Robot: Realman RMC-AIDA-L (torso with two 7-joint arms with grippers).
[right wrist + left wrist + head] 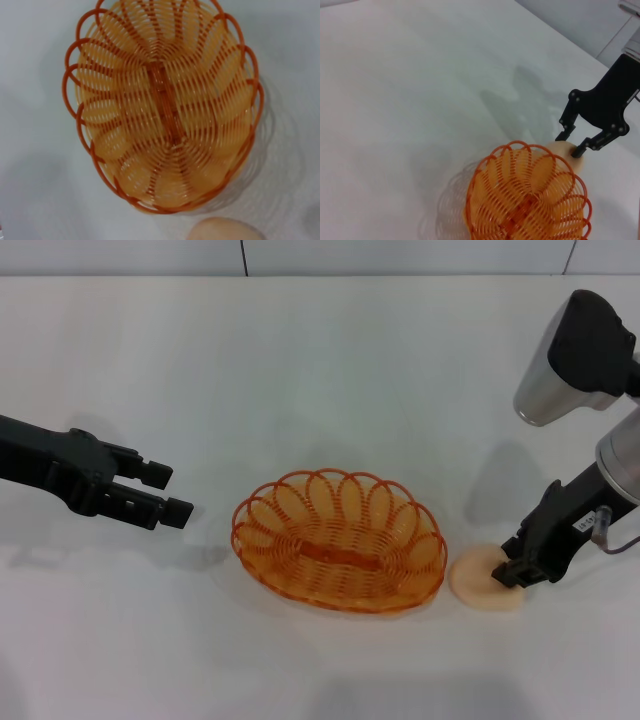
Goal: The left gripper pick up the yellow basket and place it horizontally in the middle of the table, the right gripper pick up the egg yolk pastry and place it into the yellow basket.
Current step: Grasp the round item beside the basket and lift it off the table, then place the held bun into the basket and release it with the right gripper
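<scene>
A robot test bench or lab setup: a plain white table (300, 360) fills the view, with a pale tiled wall (400, 255) running along its far edge at twelve o'clock.

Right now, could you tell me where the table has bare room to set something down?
The table is bare across the whole far half, behind the basket. The near strip in front of the basket is free too. The left gripper hangs open left of the basket. It is crowded on the basket's right, where the right gripper is down on the pastry.
</scene>
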